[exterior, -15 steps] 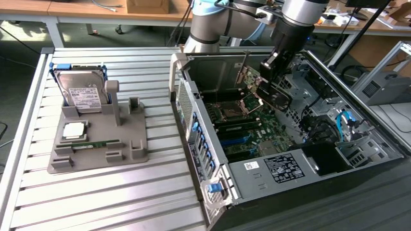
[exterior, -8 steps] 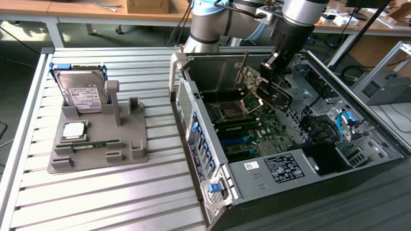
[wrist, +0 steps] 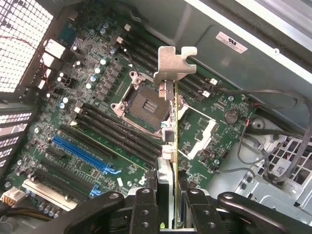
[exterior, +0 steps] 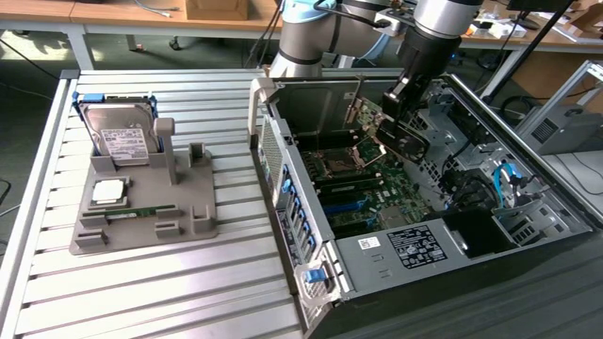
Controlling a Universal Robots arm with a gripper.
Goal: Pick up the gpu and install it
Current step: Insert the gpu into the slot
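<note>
The gpu [wrist: 174, 122] hangs edge-on over the motherboard [wrist: 97, 122], its metal end bracket [wrist: 174, 61] pointing away from the wrist. My gripper [wrist: 170, 197] is shut on the card's near edge, one black finger [wrist: 145, 207] on each side. In the exterior view the gripper [exterior: 403, 95] reaches down into the open computer case [exterior: 424, 247], and the gpu [exterior: 405, 138] sits tilted above the motherboard [exterior: 363, 194], apart from it. The empty CPU socket [wrist: 141, 102] lies just beside the card's line. The blue slot [wrist: 80, 151] is off to the side.
A grey fixture tray [exterior: 141, 226] on the slatted table at the exterior view's left carries a silver hard drive [exterior: 123, 134], a CPU chip [exterior: 109, 191] and a green memory stick [exterior: 132, 212]. Black cables [wrist: 273, 141] and the case walls crowd the space around the board.
</note>
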